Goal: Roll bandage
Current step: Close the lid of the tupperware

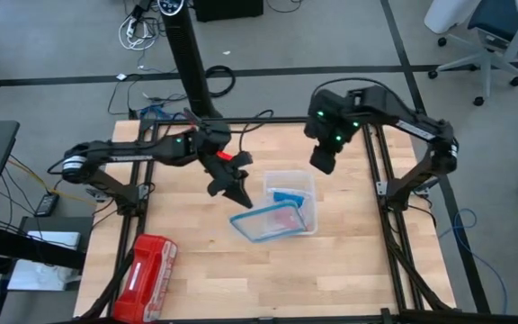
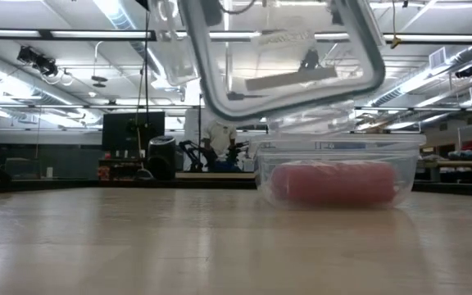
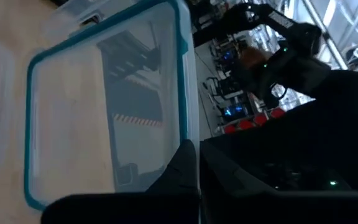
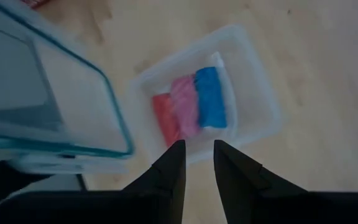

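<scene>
The left gripper (image 1: 238, 193) is clamped on the edge of a clear lid with a teal rim (image 1: 272, 222), holding it tilted above the near side of the clear plastic container (image 1: 306, 183). Inside that container, the blue bandage (image 4: 211, 98) lies rolled beside 2 pink-red rolls (image 4: 184, 107). The right gripper (image 4: 197, 163) hovers above the container, fingers slightly parted and empty.
</scene>
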Robot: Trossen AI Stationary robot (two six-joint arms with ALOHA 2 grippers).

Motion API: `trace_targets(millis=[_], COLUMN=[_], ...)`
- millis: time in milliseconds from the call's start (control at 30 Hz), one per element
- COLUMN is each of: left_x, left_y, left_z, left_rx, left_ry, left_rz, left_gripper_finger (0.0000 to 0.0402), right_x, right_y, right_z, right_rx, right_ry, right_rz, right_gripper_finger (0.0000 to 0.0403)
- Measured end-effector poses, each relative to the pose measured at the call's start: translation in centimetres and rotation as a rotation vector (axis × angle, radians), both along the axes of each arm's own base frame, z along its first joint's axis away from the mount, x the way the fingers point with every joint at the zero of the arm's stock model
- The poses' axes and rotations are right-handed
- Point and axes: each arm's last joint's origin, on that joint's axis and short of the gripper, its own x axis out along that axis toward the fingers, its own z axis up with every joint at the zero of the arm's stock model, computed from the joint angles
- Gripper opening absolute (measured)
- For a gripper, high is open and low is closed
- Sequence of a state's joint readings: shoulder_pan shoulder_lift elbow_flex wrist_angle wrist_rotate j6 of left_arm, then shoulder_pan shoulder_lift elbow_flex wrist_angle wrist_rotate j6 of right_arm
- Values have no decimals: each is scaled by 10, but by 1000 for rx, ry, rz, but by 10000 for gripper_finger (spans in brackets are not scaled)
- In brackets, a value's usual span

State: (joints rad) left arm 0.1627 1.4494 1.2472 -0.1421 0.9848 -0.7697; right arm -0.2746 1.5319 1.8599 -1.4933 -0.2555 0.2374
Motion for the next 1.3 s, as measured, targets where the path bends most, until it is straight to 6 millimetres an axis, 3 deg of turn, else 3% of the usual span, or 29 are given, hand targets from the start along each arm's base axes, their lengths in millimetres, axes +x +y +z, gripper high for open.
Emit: trace_targets(millis=[300,700,933,1100,1300], left_x=[21,18,25,33,37], left_y=[32,78,88,92,98], left_z=[-23,-34,-52,-68,-75], left_rx=[-40,24,62,68,183], left_ry=[4,-78,-111,-92,-131], left_rz=[11,61,29,28,102], left_gripper_finger=[2,2,2,2,2], right_x=[-3,5,3,9,15], right_y=[45,77,90,96,97], right_z=[7,8,6,-7,-43], right_rx=[-26,-79,-43,-46,-55], right_ry=[8,-30,-6,57,160], right_rz=[-21,-185,-347,-401,-516], right_gripper_finger=[82,82,82,82,82])
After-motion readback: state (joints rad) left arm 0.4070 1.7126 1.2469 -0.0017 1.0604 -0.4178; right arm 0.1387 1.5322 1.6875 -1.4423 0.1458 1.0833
